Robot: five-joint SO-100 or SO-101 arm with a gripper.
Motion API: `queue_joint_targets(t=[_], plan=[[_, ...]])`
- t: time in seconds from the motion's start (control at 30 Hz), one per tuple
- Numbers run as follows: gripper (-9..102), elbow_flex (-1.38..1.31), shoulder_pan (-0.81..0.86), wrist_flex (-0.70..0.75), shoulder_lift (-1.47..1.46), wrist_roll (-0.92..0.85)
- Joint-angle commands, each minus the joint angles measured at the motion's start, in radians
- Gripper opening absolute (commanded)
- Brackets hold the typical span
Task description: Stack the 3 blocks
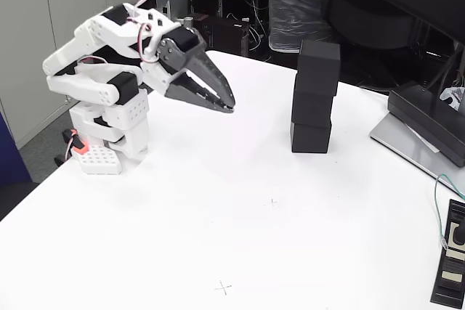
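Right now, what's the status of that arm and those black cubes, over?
End effector shut, empty, left of stack. Three matte black cubes stacked in one column on white table. Nothing between them.

Three matte black cubes with rounded edges (314, 97) stand stacked in a slightly uneven column near the white bench's (218, 237) far edge.

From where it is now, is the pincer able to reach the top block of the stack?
Probably yes. Bare table lies between the shut pincer and the top block, with nothing in the way.
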Motion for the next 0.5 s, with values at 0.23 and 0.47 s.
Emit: queue_joint_targets(t=[0.23,0.47], plan=[[-1,0.181,-0.029,-0.161,0.012,0.279],[-1,0.259,-0.143,-0.268,0.015,0.258]])
